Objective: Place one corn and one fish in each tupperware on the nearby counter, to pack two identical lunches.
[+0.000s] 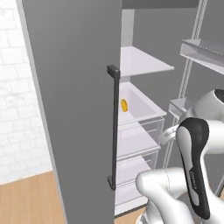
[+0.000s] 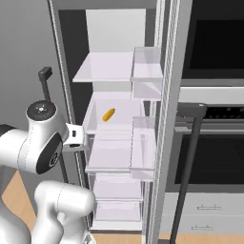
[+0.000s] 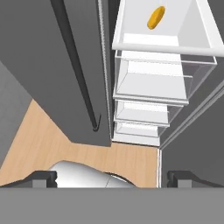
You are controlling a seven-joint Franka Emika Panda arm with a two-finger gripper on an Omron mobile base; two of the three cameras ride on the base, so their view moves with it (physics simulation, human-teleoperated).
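A: What's the biggest thing in front of the arm?

B: An open fridge point(image 2: 119, 143). One grey door point(image 1: 74, 109) is shut, with a long dark handle point(image 1: 115, 127) down its edge, and from the left base view it hides part of the interior. The other door point(image 2: 167, 119) is swung out, with clear bins point(image 2: 145, 71) on its inner side.

A: Beside it?

B: A built-in oven point(image 2: 214, 143) to the right, dark glass front, a dark bar handle point(image 2: 188, 162) in front of it. Wooden floor point(image 3: 52, 144) below.

A: Inside the fridge?

B: White shelves point(image 2: 107, 66) above, then a white tray-like shelf point(image 2: 114, 119), then clear drawers point(image 3: 148, 87) stacked below.

A: And the corn?

B: One corn point(image 2: 108, 114) lies on that white tray shelf, alone, apart from its walls. It's a small yellow-orange oval cob, lying at a slant. In the hand view it sits near the top edge.

A: The claw?

B: The gripper point(image 3: 112, 178) has its jaws spread wide with nothing between them. The two dark fingertips point(image 3: 43, 178) stand far apart at the bottom of the hand view, well short of the cob.
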